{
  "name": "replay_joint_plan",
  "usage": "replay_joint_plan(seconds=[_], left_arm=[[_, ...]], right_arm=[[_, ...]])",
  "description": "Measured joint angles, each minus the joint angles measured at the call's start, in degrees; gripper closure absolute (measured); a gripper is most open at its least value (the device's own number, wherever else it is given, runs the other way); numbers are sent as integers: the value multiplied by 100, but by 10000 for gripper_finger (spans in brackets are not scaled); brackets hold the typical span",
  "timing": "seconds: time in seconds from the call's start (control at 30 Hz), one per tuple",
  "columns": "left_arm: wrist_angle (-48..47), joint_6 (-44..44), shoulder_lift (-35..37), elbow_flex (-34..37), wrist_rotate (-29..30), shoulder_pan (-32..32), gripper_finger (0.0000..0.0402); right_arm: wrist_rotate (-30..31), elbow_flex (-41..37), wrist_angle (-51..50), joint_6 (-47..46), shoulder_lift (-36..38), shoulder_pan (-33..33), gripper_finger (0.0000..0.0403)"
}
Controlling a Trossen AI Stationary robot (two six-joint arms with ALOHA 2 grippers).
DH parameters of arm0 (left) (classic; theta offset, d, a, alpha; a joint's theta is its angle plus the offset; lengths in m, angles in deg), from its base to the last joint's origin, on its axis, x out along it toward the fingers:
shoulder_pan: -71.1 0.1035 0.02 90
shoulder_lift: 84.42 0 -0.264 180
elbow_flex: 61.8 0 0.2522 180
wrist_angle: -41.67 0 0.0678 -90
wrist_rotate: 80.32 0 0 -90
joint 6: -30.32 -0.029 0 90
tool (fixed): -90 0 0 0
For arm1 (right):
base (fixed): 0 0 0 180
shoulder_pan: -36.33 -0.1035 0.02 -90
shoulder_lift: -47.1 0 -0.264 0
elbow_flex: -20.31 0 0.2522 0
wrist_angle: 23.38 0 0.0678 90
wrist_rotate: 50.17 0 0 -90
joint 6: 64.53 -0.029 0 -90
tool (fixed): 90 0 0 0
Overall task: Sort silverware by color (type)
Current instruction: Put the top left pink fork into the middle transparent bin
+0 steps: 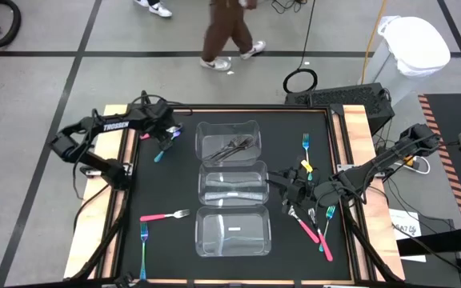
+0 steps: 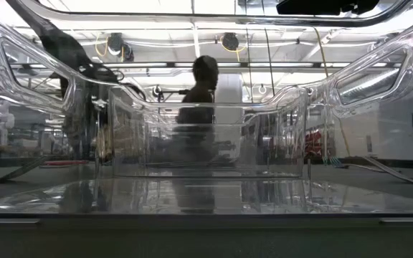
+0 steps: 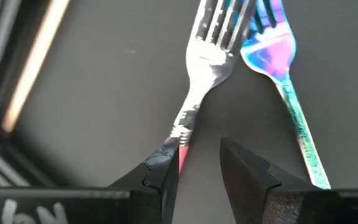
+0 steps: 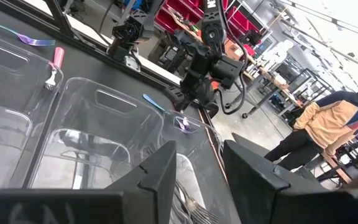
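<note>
Forks lie scattered around three clear bins (image 1: 230,182) lined up down the middle of the black mat. From above, the far bin (image 1: 229,142) already holds a few dark grey forks (image 1: 237,146); a pink fork (image 1: 165,215) and a teal fork (image 1: 144,244) lie left of the near bin, another teal fork (image 1: 306,146) lies right of the far bin, and a heap of pink and teal ones (image 1: 314,228) sits right of the near bin, under the right gripper (image 1: 294,192). The left gripper (image 1: 166,142) hangs left of the far bin, over a teal handle. The low view shows bin walls and a person (image 2: 201,100) walking beyond the table. From the left wrist, the fingers stand narrowly apart, empty, with a pink-handled fork (image 3: 199,81) touching the edge of one finger and an iridescent fork (image 3: 278,74) beside it. From the right wrist, its fingers are part open and hold nothing. These forks look light, stiff and slick; I'd pinch across the handle, low to the mat.
</note>
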Motion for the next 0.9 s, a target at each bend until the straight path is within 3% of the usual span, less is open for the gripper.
replay_joint_plan(seconds=[0.4,0.63,0.9], left_arm=[[66,331,-166,-34,49,-5,282],[196,443,-186,-31,507,-243,282],[92,377,-181,-453,606,-336,282]], right_arm=[[-2,0,0,4,0,0,273],[-2,0,0,24,0,2,273],[-2,0,0,20,0,42,273]])
